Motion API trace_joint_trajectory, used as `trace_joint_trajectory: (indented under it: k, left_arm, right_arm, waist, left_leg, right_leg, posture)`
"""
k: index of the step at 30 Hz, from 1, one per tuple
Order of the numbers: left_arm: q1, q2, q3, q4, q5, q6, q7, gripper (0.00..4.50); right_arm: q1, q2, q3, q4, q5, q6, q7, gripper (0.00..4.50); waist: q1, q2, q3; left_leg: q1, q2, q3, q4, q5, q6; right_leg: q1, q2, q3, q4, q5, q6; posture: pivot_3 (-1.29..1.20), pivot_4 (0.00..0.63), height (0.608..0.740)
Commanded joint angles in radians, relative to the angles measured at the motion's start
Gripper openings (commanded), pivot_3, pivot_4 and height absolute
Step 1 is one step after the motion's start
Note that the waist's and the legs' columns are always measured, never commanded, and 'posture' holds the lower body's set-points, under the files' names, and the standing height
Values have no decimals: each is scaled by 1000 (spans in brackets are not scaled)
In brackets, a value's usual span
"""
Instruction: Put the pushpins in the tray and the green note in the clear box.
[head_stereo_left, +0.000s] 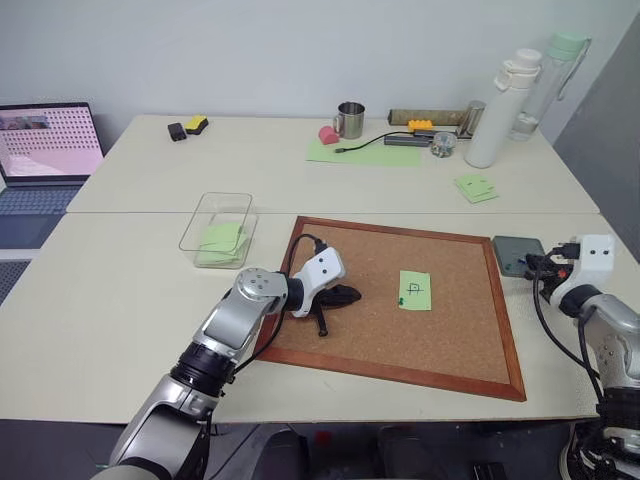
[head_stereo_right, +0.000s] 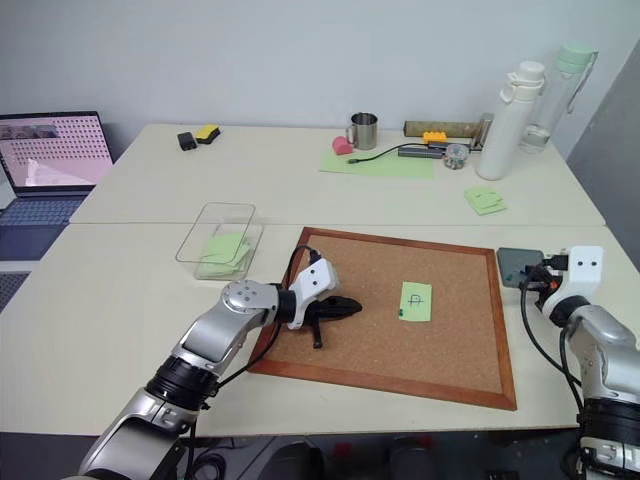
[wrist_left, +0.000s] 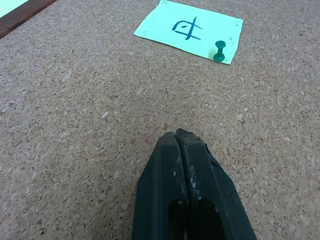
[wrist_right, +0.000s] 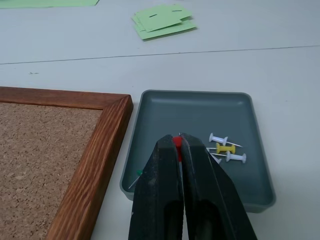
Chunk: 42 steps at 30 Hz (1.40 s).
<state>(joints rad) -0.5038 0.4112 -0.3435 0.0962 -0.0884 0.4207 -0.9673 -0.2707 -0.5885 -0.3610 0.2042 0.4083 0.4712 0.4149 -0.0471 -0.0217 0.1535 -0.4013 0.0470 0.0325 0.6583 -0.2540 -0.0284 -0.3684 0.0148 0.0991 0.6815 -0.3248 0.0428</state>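
Over the small dark grey square tray, just off the right edge of the wood-framed cork board, right gripper hovered, black fingers pinched tight on a red-headed pushpin. Already lying in that tray: white and yellow pins, plus a green-tipped one at the corner nearest the board. Near the board's middle, light green square paper note with a pen mark, fastened at one corner by a green pushpin. Left gripper closed and empty, resting low over the board's left part, pointed at the note. Off the board's upper left corner, clear plastic box, unmarked green notes inside. Judged best: lower closer to the tray floor before releasing, part fingers slowly, keep clear of the rim so the pin cannot bounce out.
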Motion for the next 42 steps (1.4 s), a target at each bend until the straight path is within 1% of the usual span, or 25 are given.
trace_joint_trajectory:
  k: [1,4,11,14,16,19,23,24,28,31,34,37,42]
  left_arm:
    - [45,34,-17,13,23,60,5,0]
    - [44,33,-15,10,23,64,8,0]
    - [40,33,-19,12,23,63,5,0]
    - [36,32,-22,17,23,58,1,0]
    - [33,31,-22,21,23,56,0,0]
    - [32,30,-22,24,25,53,-2,0]
    - [33,28,-21,24,26,51,0,0]
    - [33,28,-20,24,26,50,1,0]
    - [34,29,-20,19,23,51,-2,0]
    - [33,27,-22,20,24,50,-3,0]
    - [30,26,-23,23,25,47,-4,0]
    - [29,25,-23,23,24,47,-3,0]
    - [37,29,-21,9,22,55,-2,0]
  right_arm:
    - [-34,-16,-25,29,2,-47,31,490]
    - [-40,-20,-28,34,2,-59,44,1070]
    - [-24,-24,-53,2,20,-63,57,1070]
    - [15,-22,-44,-79,27,-66,77,1070]
    - [68,-22,2,-188,36,-62,133,1070]
    - [151,10,61,-385,98,0,175,1070]
    - [231,76,162,-576,117,33,146,1070]
    - [241,84,179,-602,115,39,143,1070]
    - [269,125,322,-715,75,64,117,1070]
    - [269,148,394,-718,35,72,92,1070]
    - [260,147,454,-686,-39,63,65,1070]
    - [247,173,465,-670,-41,82,47,1070]
    - [235,185,477,-642,-69,81,39,1070]
  waist:
    - [-2,0,0]
    - [-3,0,0]
    - [-4,0,0]
    - [-3,0,0]
    - [-2,0,0]
    - [-5,1,0]
    - [-5,1,0]
    - [-5,0,0]
    - [-5,0,0]
    - [-5,0,0]
    - [-4,0,0]
    - [-4,0,0]
    - [-4,0,0]
  left_leg:
    - [0,0,0,0,0,0]
    - [0,0,-1,0,0,0]
    - [0,0,0,-1,0,0]
    - [0,0,-1,-1,0,0]
    - [0,0,-1,-1,0,0]
    - [0,0,-1,-1,0,0]
    - [0,1,-1,-1,0,0]
    - [0,0,-2,-1,0,0]
    - [0,1,-2,-1,0,0]
    - [0,1,-2,-1,0,0]
    - [0,1,-2,-1,0,0]
    - [0,0,-2,-1,0,0]
    - [0,0,-2,-1,0,0]
  right_leg:
    - [0,0,0,0,0,0]
    - [0,0,0,0,0,0]
    - [0,0,0,0,0,0]
    - [0,0,0,0,0,0]
    - [0,0,0,0,0,0]
    - [0,0,0,0,0,0]
    - [0,0,-1,0,0,0]
    - [0,0,-1,0,0,0]
    - [0,0,-1,0,0,0]
    - [0,0,-1,0,0,0]
    - [0,0,-1,0,0,0]
    - [-1,0,-2,0,0,0]
    - [-1,0,-2,0,0,0]
  posture:
    - [0,150,740]
    - [0,150,740]
    - [0,150,740]
    - [0,150,740]
    - [0,150,740]
    - [0,150,740]
    - [0,150,740]
    - [0,150,740]
    - [0,150,740]
    - [0,150,740]
    - [0,150,740]
    - [0,150,740]
    - [0,150,740]
